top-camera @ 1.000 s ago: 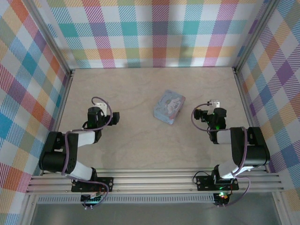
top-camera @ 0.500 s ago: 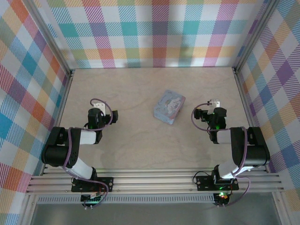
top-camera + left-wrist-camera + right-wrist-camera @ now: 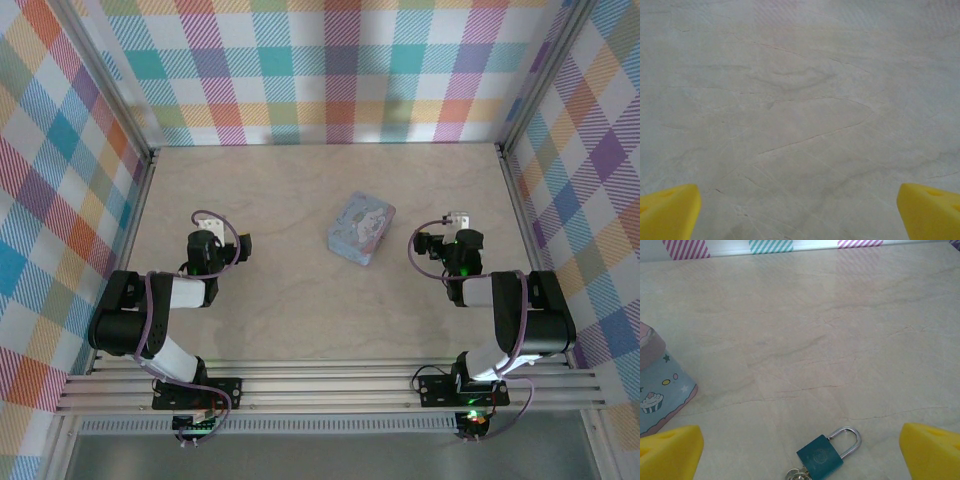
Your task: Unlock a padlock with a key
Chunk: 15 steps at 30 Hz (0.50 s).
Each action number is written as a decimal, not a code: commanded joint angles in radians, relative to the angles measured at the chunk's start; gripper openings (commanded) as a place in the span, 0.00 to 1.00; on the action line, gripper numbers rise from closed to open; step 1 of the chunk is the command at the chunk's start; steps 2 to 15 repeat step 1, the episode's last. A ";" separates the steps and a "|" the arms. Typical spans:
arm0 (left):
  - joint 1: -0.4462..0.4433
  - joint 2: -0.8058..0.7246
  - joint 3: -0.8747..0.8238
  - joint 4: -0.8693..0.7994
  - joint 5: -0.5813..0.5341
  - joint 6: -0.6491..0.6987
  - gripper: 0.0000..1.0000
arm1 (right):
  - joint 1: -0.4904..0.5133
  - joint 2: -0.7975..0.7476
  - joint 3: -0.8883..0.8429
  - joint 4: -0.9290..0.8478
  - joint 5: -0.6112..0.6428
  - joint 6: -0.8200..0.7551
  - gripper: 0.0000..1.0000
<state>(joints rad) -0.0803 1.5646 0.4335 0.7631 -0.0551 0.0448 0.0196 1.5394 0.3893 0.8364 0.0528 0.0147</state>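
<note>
In the right wrist view a teal padlock (image 3: 820,459) with a silver shackle lies flat on the table, its shackle shut. A silver key (image 3: 799,474) shows at the padlock's lower end, cut by the frame's edge; whether it sits in the keyhole I cannot tell. My right gripper (image 3: 801,454) hangs above the padlock, open, yellow fingertips (image 3: 671,451) wide apart and touching nothing. My left gripper (image 3: 799,212) is open over bare table, nothing between its fingertips (image 3: 667,210). In the top view the left gripper (image 3: 207,235) is at mid left and the right gripper (image 3: 455,232) at mid right.
A pale blue cartoon-printed tin (image 3: 361,228) stands at the table's middle, just left of my right gripper; its corner shows as the tin (image 3: 660,390) in the right wrist view. Plaid walls (image 3: 330,70) and metal rails close the table on three sides.
The left arm has drawn its gripper a little to the left and then stopped. The right arm, the tin and the padlock have not moved.
</note>
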 commanded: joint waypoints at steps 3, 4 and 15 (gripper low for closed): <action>0.016 0.002 -0.009 0.038 -0.012 -0.008 1.00 | -0.003 -0.004 0.011 0.016 0.000 0.010 1.00; 0.016 0.002 -0.009 0.038 -0.012 -0.008 1.00 | -0.003 -0.004 0.011 0.016 0.000 0.010 1.00; 0.016 0.002 -0.009 0.038 -0.012 -0.008 1.00 | -0.003 -0.004 0.011 0.016 0.000 0.010 1.00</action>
